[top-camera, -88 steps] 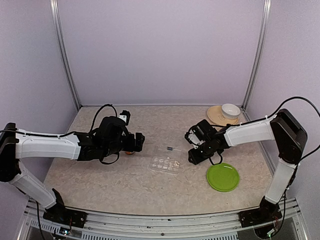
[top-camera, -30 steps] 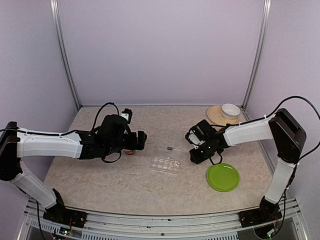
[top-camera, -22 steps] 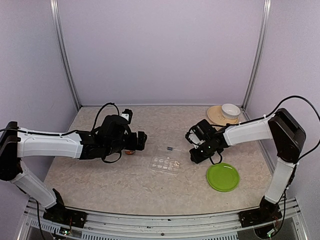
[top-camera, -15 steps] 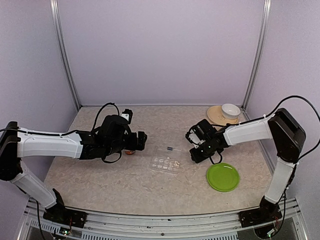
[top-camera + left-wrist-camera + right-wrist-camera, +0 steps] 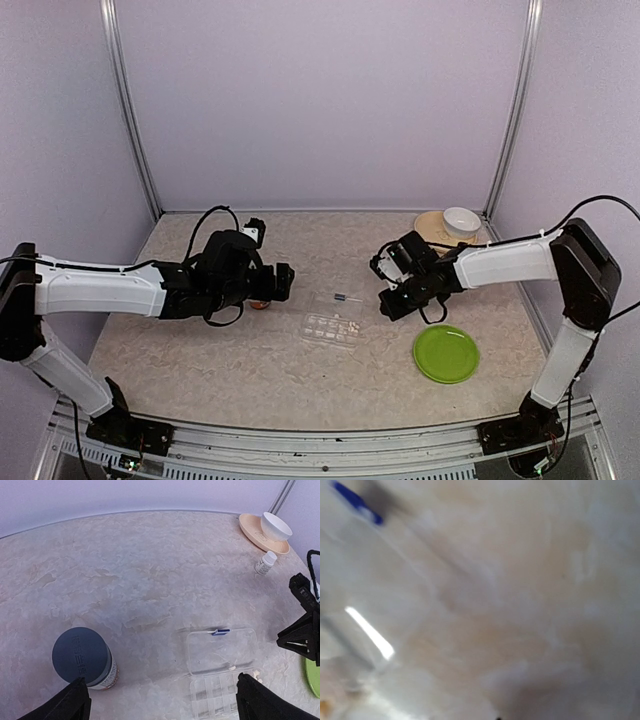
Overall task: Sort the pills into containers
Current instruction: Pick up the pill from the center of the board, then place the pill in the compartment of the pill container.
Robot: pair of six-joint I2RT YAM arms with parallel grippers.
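A clear pill organiser (image 5: 334, 320) lies on the bench (image 5: 200, 360) between the two arms, its lid folded back. The left gripper (image 5: 163, 679), spread wide, hovers near an amber bottle (image 5: 86, 659) just left of the organiser. The right gripper (image 5: 392, 302) hangs beside the organiser's right edge, near a green plate (image 5: 445, 353); it is pinched nearly shut.
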